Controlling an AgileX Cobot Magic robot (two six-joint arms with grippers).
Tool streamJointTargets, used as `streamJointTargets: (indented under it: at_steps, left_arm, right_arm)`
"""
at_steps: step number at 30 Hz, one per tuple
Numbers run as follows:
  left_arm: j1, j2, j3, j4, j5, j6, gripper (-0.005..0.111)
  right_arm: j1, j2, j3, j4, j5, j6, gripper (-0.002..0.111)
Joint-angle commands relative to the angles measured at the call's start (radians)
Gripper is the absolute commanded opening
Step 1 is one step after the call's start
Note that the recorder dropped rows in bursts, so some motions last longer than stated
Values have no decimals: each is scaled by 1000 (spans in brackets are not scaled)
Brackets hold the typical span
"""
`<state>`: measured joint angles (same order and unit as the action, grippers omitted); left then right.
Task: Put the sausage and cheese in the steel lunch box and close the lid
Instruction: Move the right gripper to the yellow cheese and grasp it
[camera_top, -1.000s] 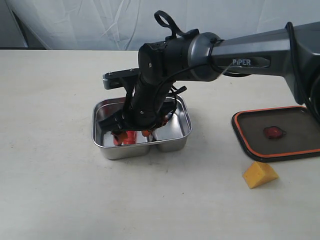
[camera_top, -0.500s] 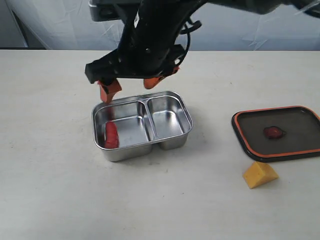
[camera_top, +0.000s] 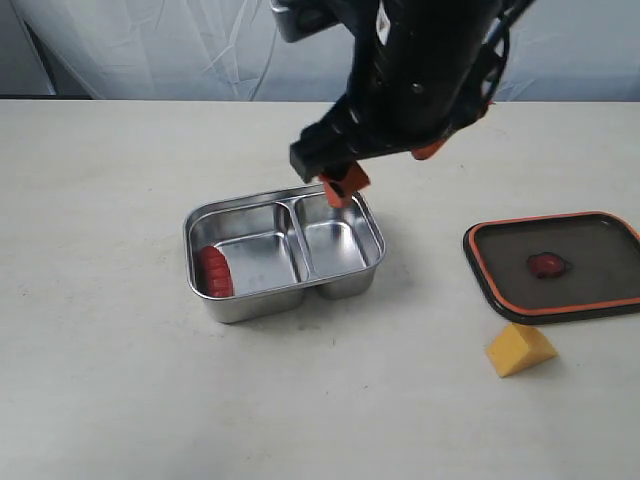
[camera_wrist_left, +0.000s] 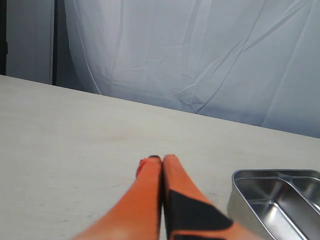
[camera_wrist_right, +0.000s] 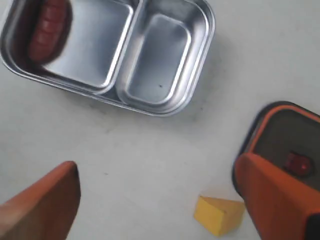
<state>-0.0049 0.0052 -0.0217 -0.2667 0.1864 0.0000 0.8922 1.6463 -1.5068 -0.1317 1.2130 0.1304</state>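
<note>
Currently the right tool (camera_top: 388, 168) hangs raised near the steel lunch box (camera_top: 290, 298), jaws wide and empty. The sausage (camera_top: 213, 271) lies in the larger compartment, the one farther from this tool, so that item looks done. The cheese (camera_top: 519, 350) sits on the counter (camera_top: 100, 380), well below the tool and just beside the lid (camera_top: 600, 250). Wide jaws suit the wedge, probably the next pick. The left tool (camera_wrist_left: 161, 162) is pinched closed on nothing, idle beside the box.

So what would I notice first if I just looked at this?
The right gripper hangs open in the air near the shiny steel lunch box in the middle of the table. A red sausage lies in its larger compartment. The yellow cheese sits beside the dark lid, off to the right.
</note>
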Motion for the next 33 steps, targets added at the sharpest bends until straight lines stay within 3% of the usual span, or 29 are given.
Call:
streamJointTargets:
  at_steps: [1, 6, 12, 24, 29, 33]
  left_arm:
    - [-10, -5, 4, 0, -4, 0, 0]
    - [-30, -5, 4, 0, -5, 0, 0]
    - [-30, -5, 4, 0, -5, 0, 0]
    - [-30, -5, 4, 0, -5, 0, 0]
    - [-30, -5, 4, 0, -5, 0, 0]
    - [-30, -5, 4, 0, -5, 0, 0]
  right_arm:
    - [0, -81, 153, -93, 8, -11, 82]
    - [0, -175, 396, -86, -6, -130, 82]
    - [0, -241, 657, -84, -156, -187, 82]
    - [0, -245, 867, -298, -472, -224, 82]
    - [-7, -225, 890, -340, -509, -229, 71]
    - [-7, -197, 893, -322, -511, -229, 52]
